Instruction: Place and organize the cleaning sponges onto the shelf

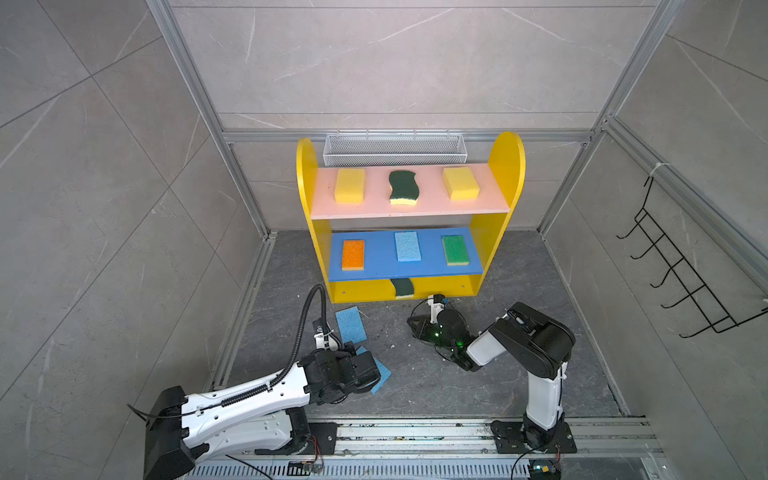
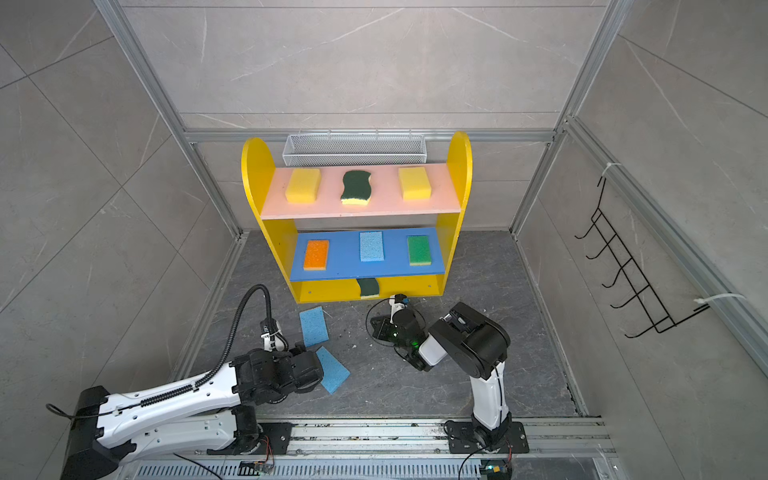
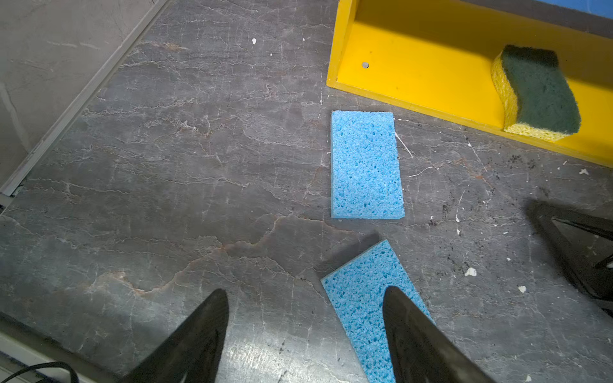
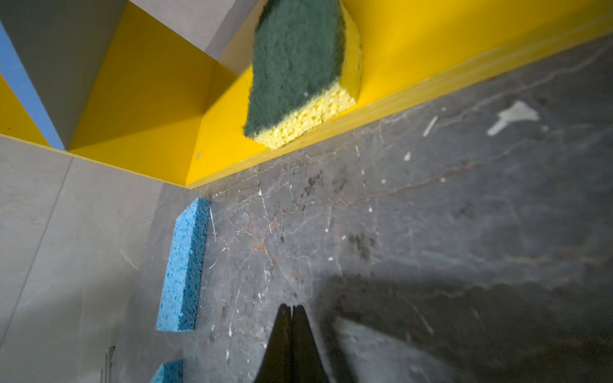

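Seven sponges are shelved: three each on the pink board [image 1: 374, 208] and the blue board [image 1: 380, 262], and one scourer [image 3: 540, 89] at the front middle of the base [image 3: 414, 66]. Two blue sponges lie on the surface [image 3: 166, 165] in front of the shelf [image 1: 505, 166], left of its middle. The near sponge [image 3: 366, 165] is just off the base edge. The far sponge [image 3: 355, 298] is further out from the shelf.

Left jaws: wide and empty, high over the far sponge. One finger covers its corner and the other is over bare surface.
Right jaws: closed together, holding nothing, just in front of the shelf near the scourer.

Risks, judged from here:
- The left jaws do not straddle the far sponge. Closing now would catch only air above it.
- The sponge is thin and flush with the surface, so the fingers may ride over it.
- A corner grip on soft foam could let it droop or twist, then snag the base lip or the underside of the blue board.
- Inserting it beside the scourer could shove the scourer, which sits at the front edge.

Look of the far sponge: light blue, flat, rectangular, open-pored, skewed to the shelf front. The near sponge matches it and lies end-on to the shelf.
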`<action>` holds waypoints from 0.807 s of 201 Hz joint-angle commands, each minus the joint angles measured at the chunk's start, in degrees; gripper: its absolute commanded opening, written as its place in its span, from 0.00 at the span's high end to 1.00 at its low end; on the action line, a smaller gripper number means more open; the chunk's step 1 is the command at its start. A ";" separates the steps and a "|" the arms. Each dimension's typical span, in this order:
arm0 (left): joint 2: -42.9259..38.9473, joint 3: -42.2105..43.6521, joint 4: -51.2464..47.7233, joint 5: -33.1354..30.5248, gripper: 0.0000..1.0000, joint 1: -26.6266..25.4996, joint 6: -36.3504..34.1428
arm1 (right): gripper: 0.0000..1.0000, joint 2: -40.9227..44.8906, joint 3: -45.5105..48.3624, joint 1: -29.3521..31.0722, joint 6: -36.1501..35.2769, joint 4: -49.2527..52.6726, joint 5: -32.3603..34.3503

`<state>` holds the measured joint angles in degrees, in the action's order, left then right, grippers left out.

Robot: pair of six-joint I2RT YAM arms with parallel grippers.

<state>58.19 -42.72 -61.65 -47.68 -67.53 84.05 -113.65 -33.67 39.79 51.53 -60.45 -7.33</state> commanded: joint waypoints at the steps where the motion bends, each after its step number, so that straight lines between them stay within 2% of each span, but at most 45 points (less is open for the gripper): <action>1: 1.26 -1.38 -1.11 -2.30 0.24 -0.23 2.15 | 1.00 -4.11 0.08 -0.45 1.89 1.23 -0.58; 59: 2.18 -1.14 0.49 -3.47 0.24 -0.24 3.40 | 1.00 -9.78 -2.56 -1.08 6.51 -3.77 -2.51; 105: 0.50 -0.09 1.60 -4.07 0.24 -0.23 3.63 | 1.00 -11.26 -1.58 -0.55 16.90 -7.81 0.38; 162: -0.82 1.46 1.78 -3.64 0.24 -0.24 4.93 | 1.00 -10.60 -5.32 2.60 20.20 -3.54 4.31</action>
<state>58.43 -42.19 -59.70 -49.41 -67.53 86.65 -121.08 -38.04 39.97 68.36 -72.38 -4.38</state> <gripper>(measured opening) 0.761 0.047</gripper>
